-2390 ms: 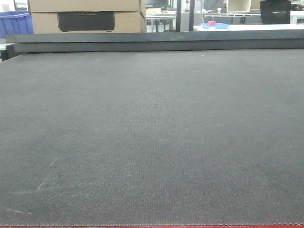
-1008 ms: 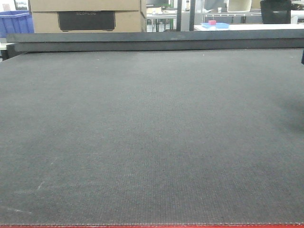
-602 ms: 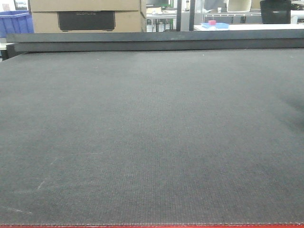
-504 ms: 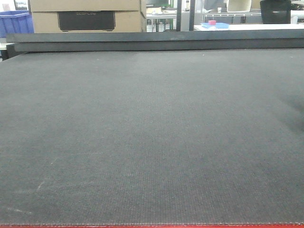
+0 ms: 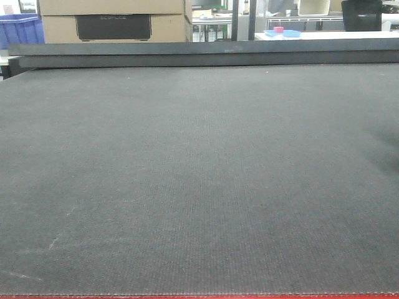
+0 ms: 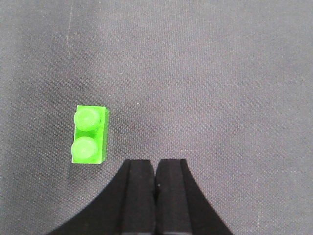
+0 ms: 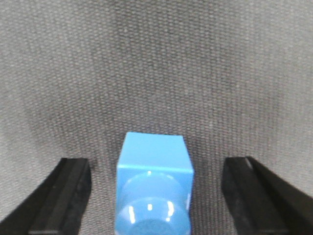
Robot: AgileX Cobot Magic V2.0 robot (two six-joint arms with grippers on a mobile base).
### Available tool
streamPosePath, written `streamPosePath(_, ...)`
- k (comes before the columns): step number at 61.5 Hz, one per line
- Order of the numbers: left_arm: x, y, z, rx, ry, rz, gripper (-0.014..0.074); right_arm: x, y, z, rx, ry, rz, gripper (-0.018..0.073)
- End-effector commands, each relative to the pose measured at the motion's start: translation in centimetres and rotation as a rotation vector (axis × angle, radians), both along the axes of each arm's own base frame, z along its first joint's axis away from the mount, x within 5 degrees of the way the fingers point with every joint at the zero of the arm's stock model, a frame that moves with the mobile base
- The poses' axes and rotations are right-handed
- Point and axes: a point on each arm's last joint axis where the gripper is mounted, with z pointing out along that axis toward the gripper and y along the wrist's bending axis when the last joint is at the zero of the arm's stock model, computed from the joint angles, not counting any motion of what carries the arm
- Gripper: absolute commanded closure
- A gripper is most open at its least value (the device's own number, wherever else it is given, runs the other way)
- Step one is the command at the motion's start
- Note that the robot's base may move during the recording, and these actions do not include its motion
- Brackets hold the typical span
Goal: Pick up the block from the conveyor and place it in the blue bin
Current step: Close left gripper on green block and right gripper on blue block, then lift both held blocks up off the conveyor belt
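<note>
The dark grey woven conveyor belt [image 5: 199, 174] fills the front view, with neither block nor gripper in it. In the left wrist view a green two-stud block [image 6: 89, 134] lies on the belt, up and left of my left gripper [image 6: 155, 169], which is shut and empty. In the right wrist view a blue one-stud block [image 7: 153, 186] stands on the belt between the fingers [image 7: 61, 196] of my right gripper [image 7: 155, 193], which is open with gaps on both sides of the block.
A raised dark rail [image 5: 199, 53] borders the belt's far edge. Behind it stand a cardboard box [image 5: 112, 22], a blue bin [image 5: 19, 30] at far left and a distant table with a blue tray [image 5: 282, 33]. A red frame edge [image 5: 199, 297] runs along the front.
A dark shape at the right edge of the front view one second ago is still there. The belt looks the same.
</note>
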Motion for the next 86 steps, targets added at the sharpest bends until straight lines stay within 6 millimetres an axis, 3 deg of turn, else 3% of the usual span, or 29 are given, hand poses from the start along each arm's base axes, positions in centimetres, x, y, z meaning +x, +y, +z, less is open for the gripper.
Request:
streamPosePath(1,-0.1,0.0,0.3,-0.011,-0.005,0.011,0.0707,0.0,-0.1,0.1,0.005,-0.010,-0.001,0.0309)
streamPosePath(7,-0.2,0.3,0.2,-0.015,0.015,0.082,0.0707,-0.2,0.0,0.0,0.014,0.016,-0.002,0.0517)
streamPosePath(11,-0.2,0.7,0.0,0.029,0.028,0.092,0.0707,-0.3,0.0,0.0,0.015,0.025,-0.001,0.0728)
streamPosePath(24,1.8,2.8,-1.6,0.086,0.164,0.111,0.0707,-1.0,0.1,1.0,0.026,0.038,-0.001,0.0721)
streamPosePath(34,3.7,4.5,-3.8,0.048,0.225,0.067,0.0707,-2.1,0.3,3.3,0.020,-0.022,0.000,0.0721)
streamPosePath(47,5.5,4.8,-6.2,0.049,0.270,0.007,0.0694,-3.4,0.6,6.2,0.010,-0.131,-0.001,0.0721)
streamPosePath(51,5.9,4.9,-7.2,0.055,0.263,-0.004,0.0629,-3.6,0.6,6.6,0.008,-0.144,-0.001,0.0721)
streamPosePath(63,5.9,5.0,-9.9,0.076,0.254,-0.010,0.0253,-3.7,0.6,6.7,0.007,-0.148,-0.001,0.0721)
streamPosePath(70,5.8,5.0,-12.2,0.078,0.244,-0.013,0.0147,-3.6,0.6,6.7,0.005,-0.163,-0.002,0.0721)
streamPosePath(79,6.1,4.9,-14.5,0.065,0.242,-0.010,0.0181,-3.5,0.6,6.8,0.005,-0.174,-0.003,0.0721)
streamPosePath(86,6.9,5.0,-15.7,0.057,0.282,-0.011,0.0290,-3.5,0.6,6.8,0.005,-0.174,-0.003,0.0721)
